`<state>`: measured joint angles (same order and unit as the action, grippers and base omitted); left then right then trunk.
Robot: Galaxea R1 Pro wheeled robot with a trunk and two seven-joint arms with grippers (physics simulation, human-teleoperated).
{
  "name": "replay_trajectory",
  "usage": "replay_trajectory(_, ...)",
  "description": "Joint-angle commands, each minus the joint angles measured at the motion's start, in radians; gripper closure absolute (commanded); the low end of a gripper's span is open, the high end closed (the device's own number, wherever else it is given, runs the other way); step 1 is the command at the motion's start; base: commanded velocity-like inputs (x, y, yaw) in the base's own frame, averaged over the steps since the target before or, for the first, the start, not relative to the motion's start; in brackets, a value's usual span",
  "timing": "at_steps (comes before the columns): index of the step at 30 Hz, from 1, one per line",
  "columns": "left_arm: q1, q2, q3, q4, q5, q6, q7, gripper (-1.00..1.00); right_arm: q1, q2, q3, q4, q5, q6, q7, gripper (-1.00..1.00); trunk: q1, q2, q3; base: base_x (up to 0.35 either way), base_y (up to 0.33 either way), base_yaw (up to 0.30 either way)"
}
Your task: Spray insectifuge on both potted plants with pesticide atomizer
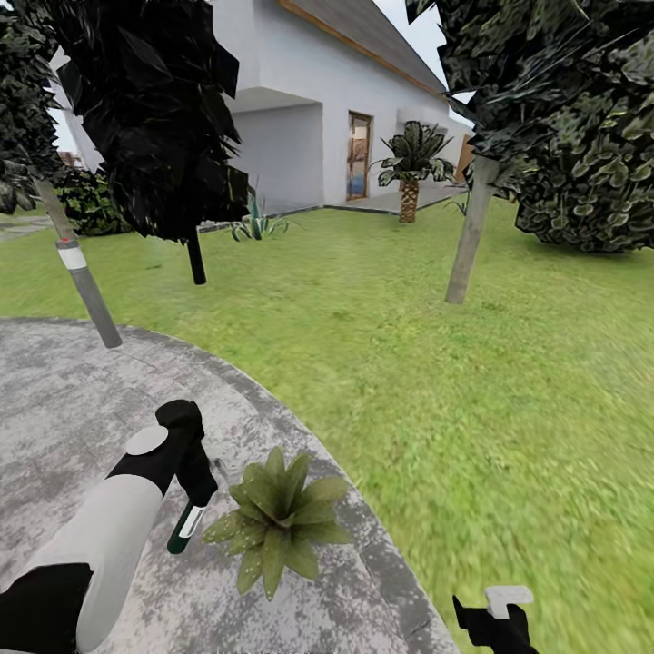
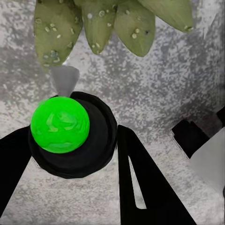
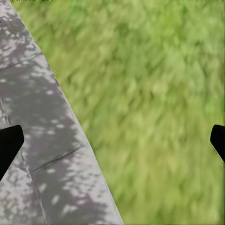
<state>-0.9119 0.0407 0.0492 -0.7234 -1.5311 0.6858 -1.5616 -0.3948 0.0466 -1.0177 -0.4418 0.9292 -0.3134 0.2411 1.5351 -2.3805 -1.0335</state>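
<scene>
On the grey stone paving [image 1: 73, 409], my left gripper [image 1: 197, 483] is shut on the pesticide atomizer [image 1: 185, 529], a slim dark-green bottle with a white label, tilted downward. Just to its right sits a potted plant [image 1: 277, 520], a low rosette of olive-green leaves. In the left wrist view the atomizer [image 2: 60, 124] appears end-on between my black fingers [image 2: 140, 187]. Its pale grey nozzle [image 2: 64, 79] points at the plant's speckled leaves [image 2: 96, 21], close to them. My right gripper [image 3: 112, 145] hangs open over the paving edge and the lawn, at the lower right of the head view [image 1: 495, 618].
A grey lamp post with a red top [image 1: 86, 286] leans on the paving's far left. On the lawn [image 1: 454, 381] stand a dark tree [image 1: 195, 259] and a pale trunk [image 1: 470, 232]. A large bush [image 1: 590, 182], a palm [image 1: 409, 186], a spiky plant [image 1: 257, 224] and the white house [image 1: 309, 109] lie beyond.
</scene>
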Motion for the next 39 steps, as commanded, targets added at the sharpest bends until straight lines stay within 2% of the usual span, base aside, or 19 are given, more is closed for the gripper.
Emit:
replay_trajectory(1, -0.001, -0.001, 0.003, -0.001, -0.009, 0.011, -0.009, 1.0, -0.001, 0.001, -0.009, -0.001, 0.005, -0.004, 0.008, -1.0, 0.0, 0.0, -0.001, 0.005, -0.274, 0.274)
replay_trajectory(6, 0.0, -0.001, 0.003, -0.001, -0.009, 0.011, -0.009, 1.0, -0.001, 0.0, -0.009, -0.004, 0.005, -0.003, 0.008, -1.0, 0.0, 0.0, -0.001, 0.068, -0.269, 0.258)
replay_trajectory(12, 0.005, 0.0, 0.002, -0.001, -0.009, 0.011, -0.009, 1.0, -0.001, -0.013, -0.009, -0.006, 0.005, -0.003, 0.008, -1.0, 0.0, 0.0, -0.001, 0.019, -0.065, 0.033)
replay_trajectory(22, 0.01, 0.002, 0.001, 0.001, -0.01, 0.011, -0.009, 1.0, -0.001, -0.011, -0.007, -0.002, 0.005, -0.003, 0.009, -1.0, 0.0, 0.0, -0.001, 0.0, -0.002, 0.053)
replay_trajectory(28, 0.01, 0.002, 0.001, 0.001, -0.01, 0.011, -0.009, 1.0, -0.001, -0.011, -0.007, -0.002, 0.005, -0.003, 0.009, -1.0, 0.0, 0.0, -0.001, 0.065, -0.205, 0.264)
replay_trajectory(39, 0.009, 0.002, 0.001, 0.001, -0.01, 0.011, -0.009, 1.0, -0.001, -0.012, -0.007, -0.003, 0.005, -0.004, 0.009, -1.0, 0.0, 0.0, -0.001, 0.008, -0.135, 0.066)
